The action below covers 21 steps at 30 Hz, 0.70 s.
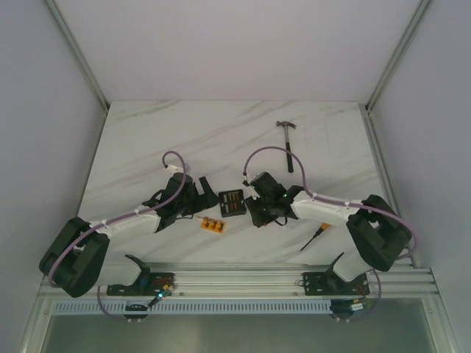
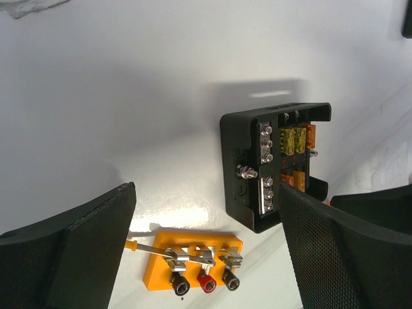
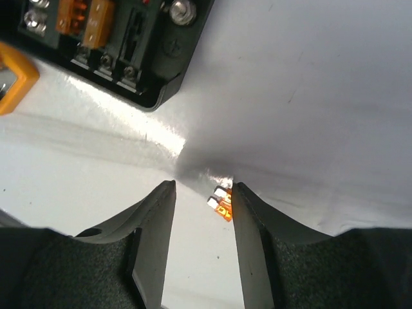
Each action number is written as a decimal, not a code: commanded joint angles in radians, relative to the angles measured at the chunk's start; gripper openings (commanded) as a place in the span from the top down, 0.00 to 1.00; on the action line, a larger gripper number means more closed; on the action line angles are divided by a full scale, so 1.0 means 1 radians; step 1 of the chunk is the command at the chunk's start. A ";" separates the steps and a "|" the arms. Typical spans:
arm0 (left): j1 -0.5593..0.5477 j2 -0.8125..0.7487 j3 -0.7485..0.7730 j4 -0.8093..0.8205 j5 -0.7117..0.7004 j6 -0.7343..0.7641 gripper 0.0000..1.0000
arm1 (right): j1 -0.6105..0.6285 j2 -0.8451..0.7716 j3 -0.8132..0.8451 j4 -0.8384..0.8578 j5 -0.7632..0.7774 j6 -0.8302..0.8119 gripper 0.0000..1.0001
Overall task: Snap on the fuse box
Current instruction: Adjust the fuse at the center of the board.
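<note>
Left end effector (image 2: 206, 196) gapes wide, mesh-textured fingers (image 2: 335, 251) near the square black fuse box (image 2: 248, 138).

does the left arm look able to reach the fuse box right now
Probably yes: the left gripper is open with the fuse box just ahead on the table. The orange terminal block sits close but seems off to one side.

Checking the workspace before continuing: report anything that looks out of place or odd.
One small orange fuse lies loose on the table, outside the fuse box, between the open fingers of the right gripper and close beside one of them. It likely belongs in a slot, so it stands out. Nothing else looks askew.
</note>
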 commanded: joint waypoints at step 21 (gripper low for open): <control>0.004 -0.030 -0.004 -0.020 0.016 0.015 0.00 | 0.081 -0.130 -0.015 -0.147 0.135 0.113 0.52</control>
